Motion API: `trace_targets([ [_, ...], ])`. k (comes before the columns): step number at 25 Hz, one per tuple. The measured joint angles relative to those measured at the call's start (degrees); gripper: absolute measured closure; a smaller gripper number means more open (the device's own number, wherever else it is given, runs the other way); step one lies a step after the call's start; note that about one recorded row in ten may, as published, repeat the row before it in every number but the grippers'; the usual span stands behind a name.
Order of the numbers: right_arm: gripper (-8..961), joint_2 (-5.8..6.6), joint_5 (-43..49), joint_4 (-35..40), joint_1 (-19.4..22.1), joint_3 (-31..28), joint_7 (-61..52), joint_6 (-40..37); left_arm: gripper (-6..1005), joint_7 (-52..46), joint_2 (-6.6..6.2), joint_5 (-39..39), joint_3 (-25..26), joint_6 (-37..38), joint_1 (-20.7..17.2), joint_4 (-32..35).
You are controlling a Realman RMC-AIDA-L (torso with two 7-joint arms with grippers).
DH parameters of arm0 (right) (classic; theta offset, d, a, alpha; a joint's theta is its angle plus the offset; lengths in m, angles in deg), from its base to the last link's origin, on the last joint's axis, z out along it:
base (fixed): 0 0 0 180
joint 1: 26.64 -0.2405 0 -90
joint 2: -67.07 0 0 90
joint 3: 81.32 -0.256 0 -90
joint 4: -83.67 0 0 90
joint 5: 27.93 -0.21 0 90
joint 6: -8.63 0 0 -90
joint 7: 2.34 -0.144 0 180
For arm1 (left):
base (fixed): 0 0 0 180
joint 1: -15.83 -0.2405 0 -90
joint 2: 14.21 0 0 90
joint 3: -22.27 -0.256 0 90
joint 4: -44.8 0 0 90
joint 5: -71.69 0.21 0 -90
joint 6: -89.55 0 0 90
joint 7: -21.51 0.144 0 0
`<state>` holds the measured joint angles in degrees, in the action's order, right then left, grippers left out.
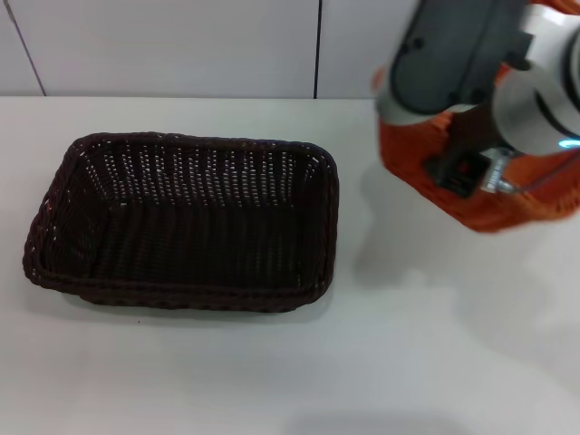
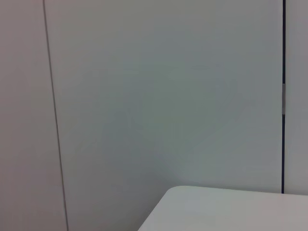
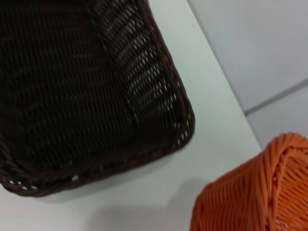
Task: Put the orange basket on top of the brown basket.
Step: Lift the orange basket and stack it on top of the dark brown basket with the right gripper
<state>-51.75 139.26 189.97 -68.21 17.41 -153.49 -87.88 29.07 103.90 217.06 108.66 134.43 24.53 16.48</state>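
Observation:
The brown basket (image 1: pixel 186 142) stands empty on the white table, left of centre; it also shows in the right wrist view (image 3: pixel 159 62). The orange basket (image 1: pixel 512 207) hangs tilted above the table at the right, apart from the brown basket, with its shadow on the table below. My right arm covers most of it. My right gripper (image 1: pixel 467 170) is at its near rim and holds it up. One corner of the orange basket shows in the right wrist view (image 3: pixel 250 192). My left gripper is out of view.
The white table (image 1: pixel 272 381) runs to a pale panelled wall (image 1: pixel 181 45) at the back. A strip of bare table lies between the two baskets. The left wrist view shows only the wall and a table corner (image 2: pixel 231 211).

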Motion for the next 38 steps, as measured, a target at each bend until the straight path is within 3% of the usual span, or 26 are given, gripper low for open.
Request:
trace_targets([
  [5, 741, -0.05, -0.2, -0.4, -1.1, 3.7, 11.4, 4.1, 158, -0.8, 0.16, 0.0, 0.0, -0.1, 0.0, 0.3],
  [7, 738, -0.09, -0.4, 1.2, 2.2, 9.2, 25.7, 6.4, 158, -2.9, 0.17, 0.0, -0.3, -0.1, 0.1, 1.1],
  [11, 732, -0.18, -0.1, 3.6, 5.4, 13.7, 36.9, 8.4, 159, -5.0, 0.17, 0.3, -0.5, -0.1, 0.6, 2.4],
  [22, 714, 0.08, -0.3, 10.2, 10.8, 15.0, 57.3, 14.6, 159, -6.7, 0.35, 0.0, -2.2, 0.1, 0.7, 2.3],
  [28, 704, 0.02, -0.2, 6.3, 12.3, 16.2, 61.4, 19.0, 159, -7.1, 0.37, 0.3, -2.6, 0.0, 0.9, 2.2],
  [38, 688, 0.14, -0.1, -1.0, 10.9, 19.8, 61.7, 25.5, 159, -7.3, 0.29, 0.0, -2.8, -0.1, 1.5, 2.5],
])
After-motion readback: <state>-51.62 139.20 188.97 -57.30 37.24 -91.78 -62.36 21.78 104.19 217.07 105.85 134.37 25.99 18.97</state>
